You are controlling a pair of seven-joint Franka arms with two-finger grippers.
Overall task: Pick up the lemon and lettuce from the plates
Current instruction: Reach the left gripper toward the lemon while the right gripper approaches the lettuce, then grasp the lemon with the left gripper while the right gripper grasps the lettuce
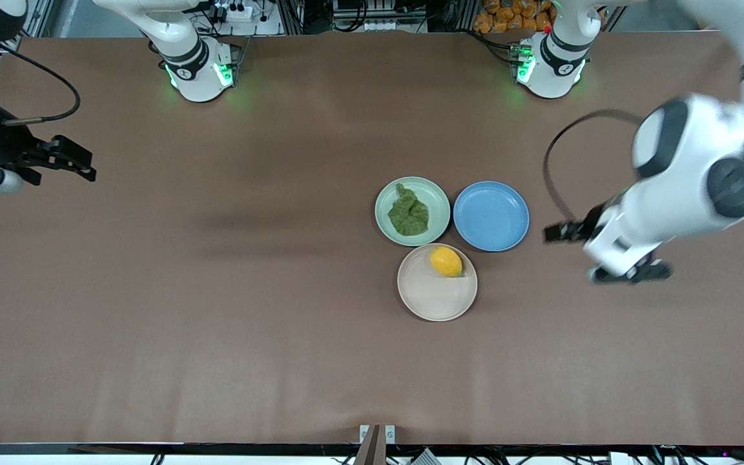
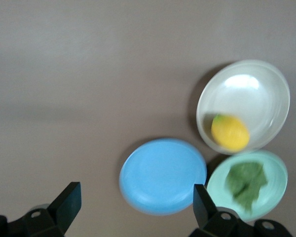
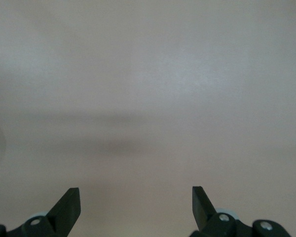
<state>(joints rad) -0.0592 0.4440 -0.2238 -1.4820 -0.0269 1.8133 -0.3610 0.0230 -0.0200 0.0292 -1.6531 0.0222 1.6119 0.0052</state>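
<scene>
We see the left gripper [image 1: 604,255], fingers spread wide and empty, at the front view's right edge, over bare table beside the blue plate [image 1: 491,216]. Toward centre, the lettuce [image 1: 409,211] lies on the mint plate [image 1: 438,194]; below it the lemon [image 1: 446,261] sits on the beige plate [image 1: 433,300]. The right gripper [image 1: 72,160] waits open at upper left.

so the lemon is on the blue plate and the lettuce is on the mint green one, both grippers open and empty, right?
Not quite. The lemon lies on the beige plate, as the front view shows; the blue plate holds nothing. The rest stands: the lettuce is on the mint green plate, and the left gripper and right gripper are both open and empty.
</scene>
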